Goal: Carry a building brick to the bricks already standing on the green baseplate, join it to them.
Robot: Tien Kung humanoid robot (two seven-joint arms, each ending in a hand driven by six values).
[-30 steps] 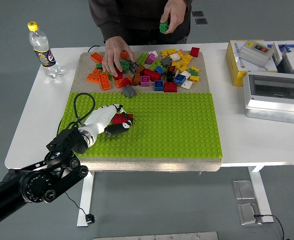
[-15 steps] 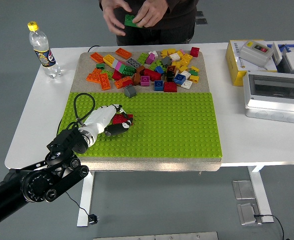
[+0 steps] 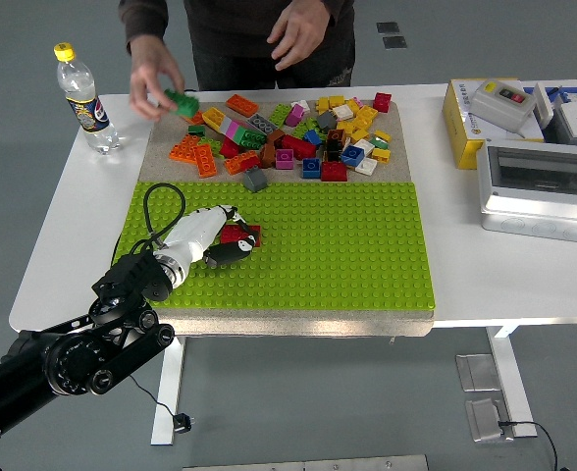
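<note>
The green baseplate (image 3: 328,245) is my landmark, and it takes most of the table (image 3: 63,265) before me. On its left part, near the side edge, my left hand (image 3: 215,238) lies low with the fingers curled around a small group of red bricks (image 3: 241,235). I cannot tell which of them is the brick I carry and which ones stand on the plate, because my fingers cover the joint. My right arm does not show.

I judge the brick to be light, stiff and smooth, so it may slip or turn if I squeeze only the corners. The better hold is on two opposite flat sides, with the top free for pressing down straight.

Behind the baseplate lies a pile of loose bricks (image 3: 298,132) in many colours. A person's hand (image 3: 156,83) holds a green brick (image 3: 183,101) over its left end; the other hand (image 3: 298,29) is raised, away from the table. A grey brick (image 3: 255,180) sits just behind the plate's far edge, near my hand. A bottle (image 3: 82,98) stands far left, boxes (image 3: 539,147) far right.
</note>
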